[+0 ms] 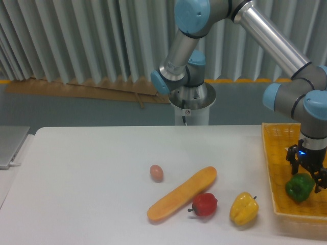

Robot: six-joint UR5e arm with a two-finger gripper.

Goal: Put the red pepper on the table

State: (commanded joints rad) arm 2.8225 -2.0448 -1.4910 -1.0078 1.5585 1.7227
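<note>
- Red and glossy, the red pepper (205, 204) lies on the table (92, 168), close to its front edge and right of the middle, with its short dark stem pointing left.
- You can see it touching, or all but touching, the lower right side of a long orange gourd-like vegetable (182, 194), which runs on a slant from front-left to back-right.
- Just to the right of the red pepper, with a small gap, you find the yellow pepper (243, 208), also near the front edge.
- A small brownish egg (156, 172) sits by itself on the table, to the left of the long vegetable's upper end and apart from it.
- At the table's right edge stands the yellow woven basket (273, 168), and inside it lies the green pepper (299, 187).
- Your gripper (307, 172) hangs over the basket, directly above the green pepper, well apart from the red pepper.
- Its dark fingers (292, 158) are spread apart on either side of the green pepper's top and do not close on it; you cannot tell whether the tips touch it.
- Nothing is held in the pincer.
- A grey flat object (10, 145) lies off the table's left edge.
</note>
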